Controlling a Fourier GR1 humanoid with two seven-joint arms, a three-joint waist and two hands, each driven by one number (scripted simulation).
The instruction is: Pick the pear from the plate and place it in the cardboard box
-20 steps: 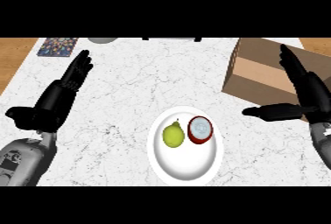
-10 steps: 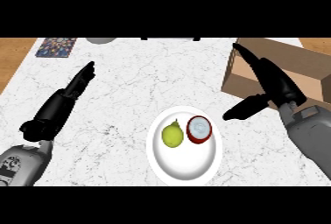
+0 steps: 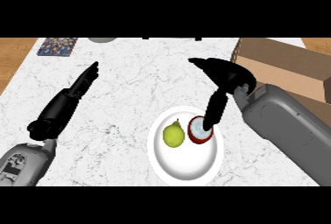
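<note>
**Right hand arrives over the plate; pear not yet grasped**

The pear lies on the left half of the white plate, just beside a halved red fruit with a pale centre. Nothing touches the pear.

Change since the earlier views: the right hand has swung from the counter's right edge, near the cardboard box, inward and downward to the plate. Its fingers are spread apart and curl forward, clamped on nothing; the thumb points down and its tip overlaps the red fruit. The pear, the plate and the red fruit have not moved.

Judged meaning for the task: this is the approach step. The hand sits nearer the red fruit than the pear, so it needs to move further left before closing, or it may catch the wrong item.

The left hand rests open on the left of the counter, fingers straight.

Limits of view:
- Whether the thumb tip touches the red fruit or hovers above it cannot be told.
- The right forearm covers the box's near wall.
- The box runs off the right edge, and its interior is partly visible.
- A patterned item and a grey object at the counter's far edge are cut off.
</note>
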